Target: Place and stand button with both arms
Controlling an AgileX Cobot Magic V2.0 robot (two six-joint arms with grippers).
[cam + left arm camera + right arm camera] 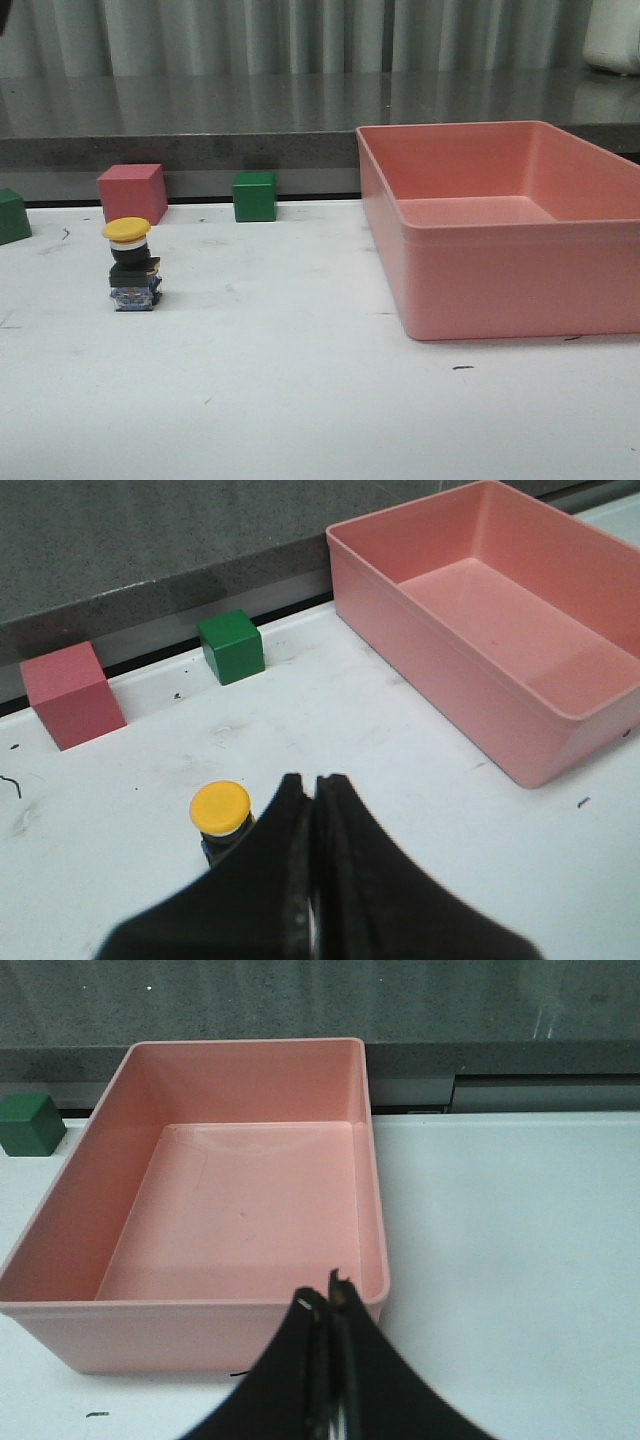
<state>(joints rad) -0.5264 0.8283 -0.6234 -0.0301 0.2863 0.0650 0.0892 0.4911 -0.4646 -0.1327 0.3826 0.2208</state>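
The button [132, 264] stands upright on the white table at the left, yellow cap on top, black body and bluish-grey base below. In the left wrist view its yellow cap [220, 808] shows just beside my left gripper [312, 782], which is shut and empty, held above the table. My right gripper [326, 1295] is shut and empty, above the near wall of the pink bin. Only a dark bit of an arm shows in the front view, at the top left corner.
A large empty pink bin [470, 270] stands at the right, also in the left wrist view [440, 680] and the right wrist view [190, 1325]. A pink cube [132, 192], a green cube [254, 196] and another green cube [12, 216] sit along the table's back edge.
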